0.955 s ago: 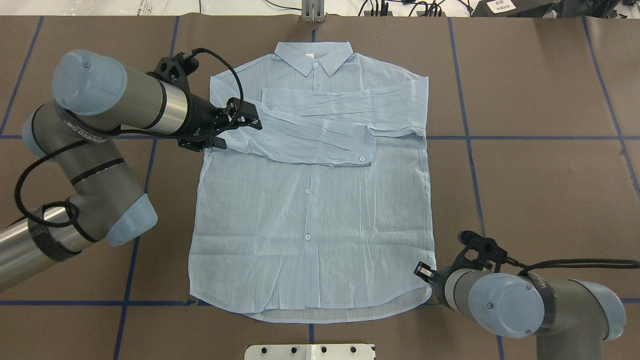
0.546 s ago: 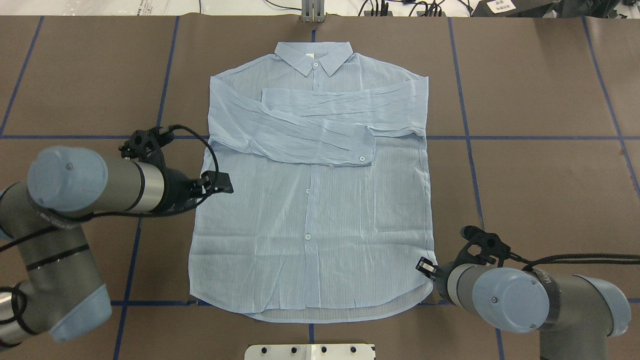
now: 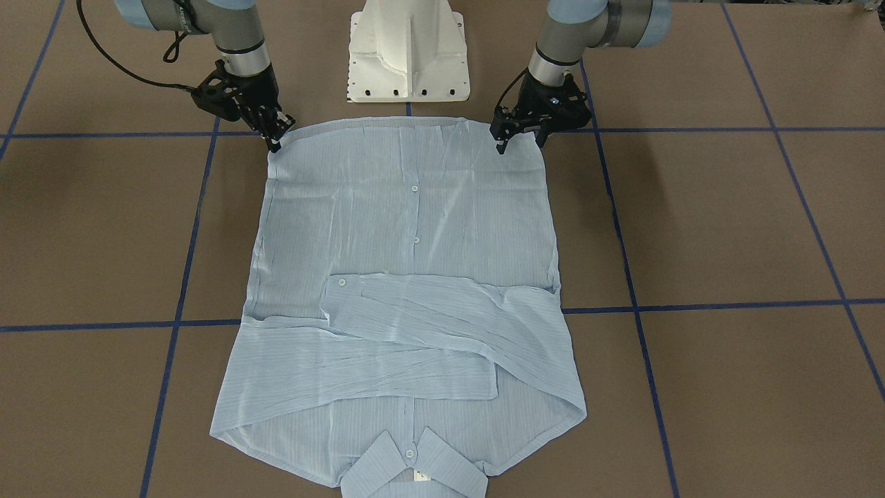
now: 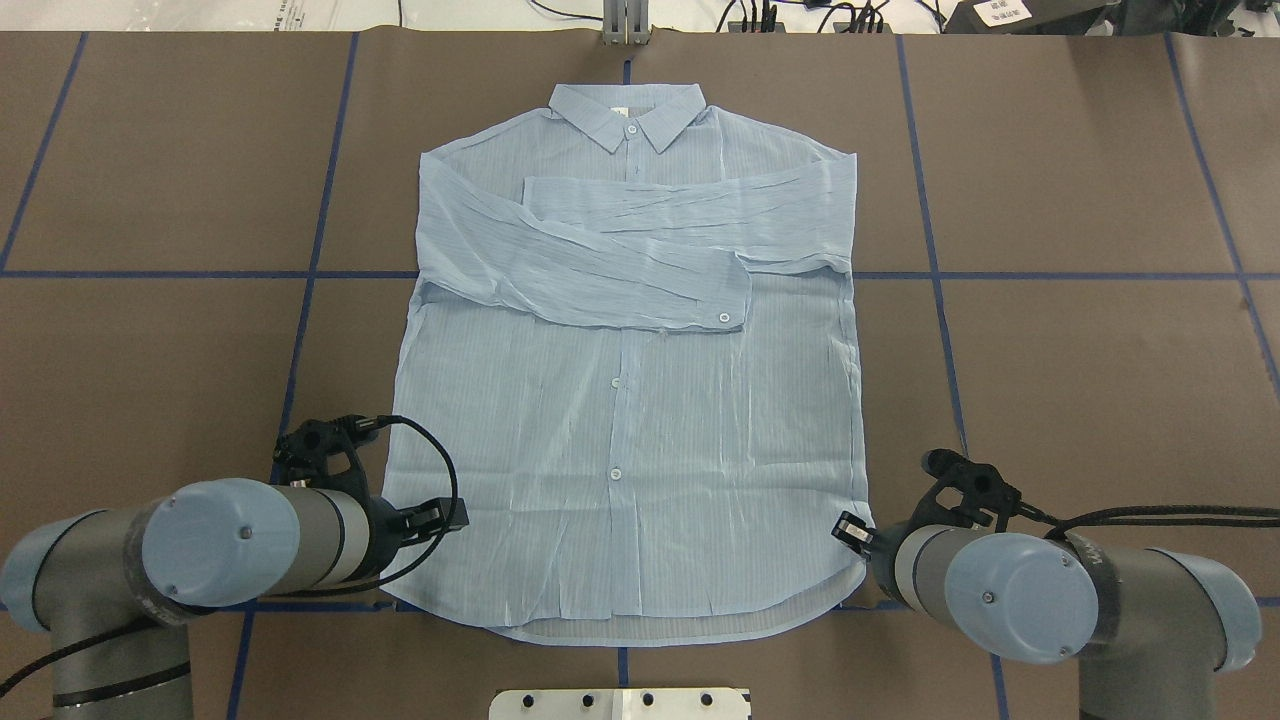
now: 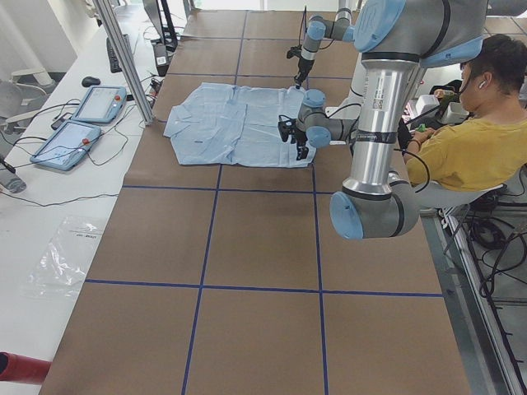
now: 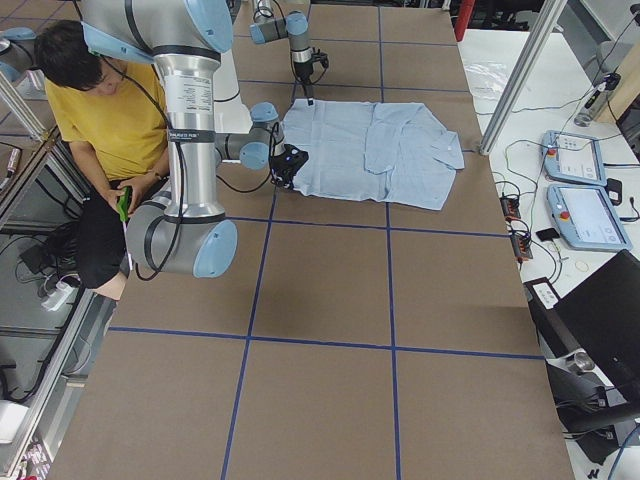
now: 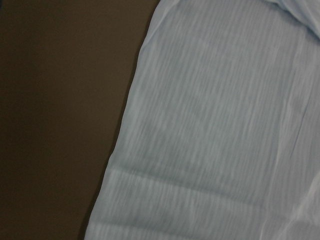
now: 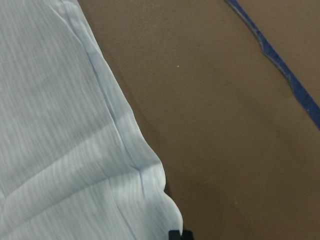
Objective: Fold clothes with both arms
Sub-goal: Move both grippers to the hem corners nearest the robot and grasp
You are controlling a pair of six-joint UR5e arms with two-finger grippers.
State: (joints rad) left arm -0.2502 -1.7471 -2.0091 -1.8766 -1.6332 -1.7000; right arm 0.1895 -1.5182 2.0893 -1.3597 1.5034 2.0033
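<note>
The pale blue striped shirt point(image 4: 620, 400) lies flat on the brown table, collar away from me, with both sleeves folded across the chest point(image 3: 408, 228). My left gripper point(image 4: 450, 517) hovers open over the hem's left corner point(image 3: 520, 144). The left wrist view shows only the shirt's side edge point(image 7: 215, 125), blurred. My right gripper point(image 4: 850, 535) is shut at the hem's right corner point(image 3: 280, 135), fingertips on the cloth. That corner of the shirt point(image 8: 60, 125) is pinched between the fingertips in the right wrist view.
The white pedestal base point(image 3: 408, 55) stands just behind the hem. A seated person in yellow point(image 5: 469, 148) is behind the robot. Touch pendants point(image 6: 580, 190) lie on the white side bench past the collar end. Blue tape lines cross the table.
My left arm has swung back from the folded sleeve near the shoulder down along the shirt's left edge to the hem corner. The sleeve stays folded. The right arm has barely moved.
</note>
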